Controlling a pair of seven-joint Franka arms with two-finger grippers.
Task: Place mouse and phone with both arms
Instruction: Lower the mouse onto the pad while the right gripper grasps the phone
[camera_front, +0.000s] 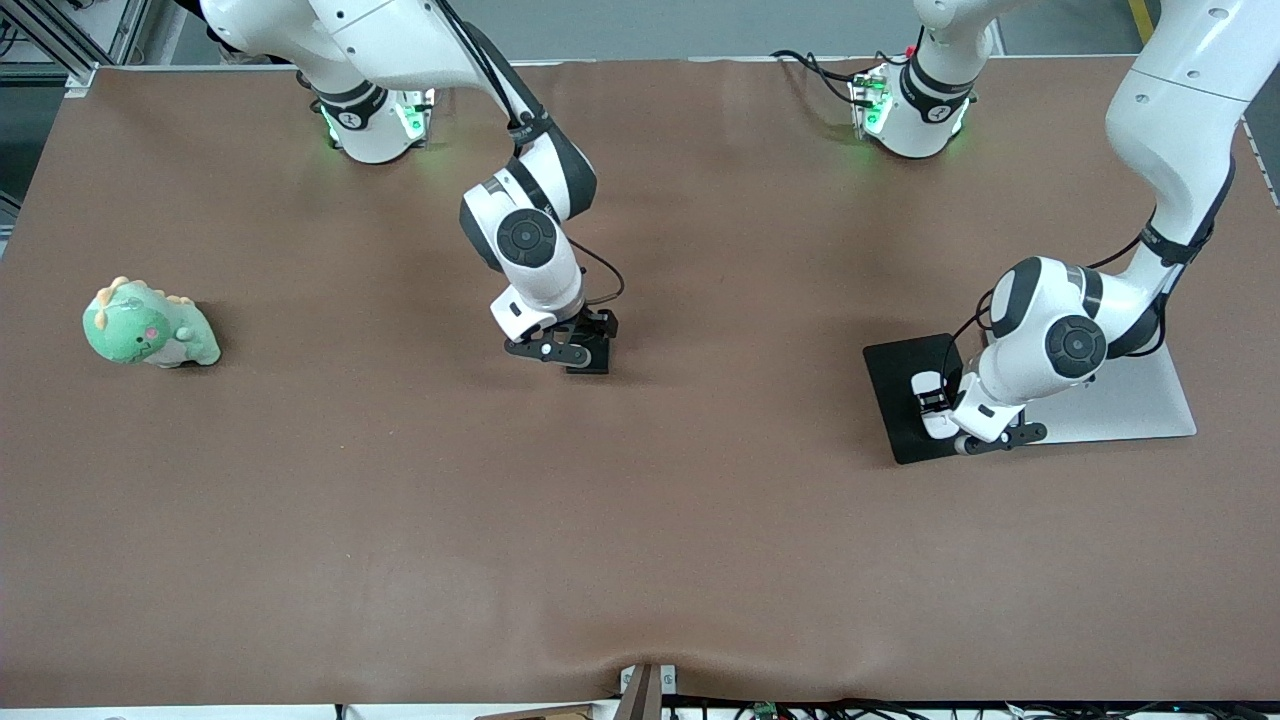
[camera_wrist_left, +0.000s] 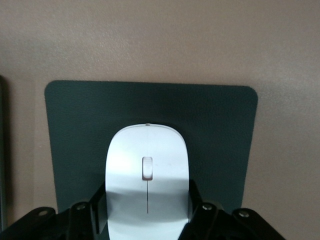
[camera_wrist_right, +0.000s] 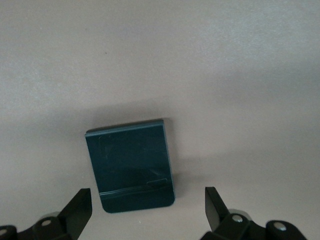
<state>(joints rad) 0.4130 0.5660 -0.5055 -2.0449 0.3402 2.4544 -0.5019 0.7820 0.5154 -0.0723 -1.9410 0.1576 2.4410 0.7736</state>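
Observation:
The white mouse (camera_front: 935, 402) lies on the black mouse pad (camera_front: 900, 375) toward the left arm's end of the table. My left gripper (camera_front: 940, 408) is down at the mouse, a finger pressed to each side, shut on it. In the left wrist view the mouse (camera_wrist_left: 147, 170) lies on the pad (camera_wrist_left: 220, 130) between my gripper's (camera_wrist_left: 147, 202) fingers. The black phone (camera_front: 592, 358) lies flat on the brown table near the middle. My right gripper (camera_front: 580, 348) hangs low over it, open. In the right wrist view the phone (camera_wrist_right: 132, 165) lies just ahead of the open gripper (camera_wrist_right: 147, 205).
A green plush dinosaur (camera_front: 150, 325) sits toward the right arm's end of the table. A flat light grey board (camera_front: 1140, 405) lies beside the mouse pad, under the left arm. The brown table cover (camera_front: 640, 550) stretches bare toward the front camera.

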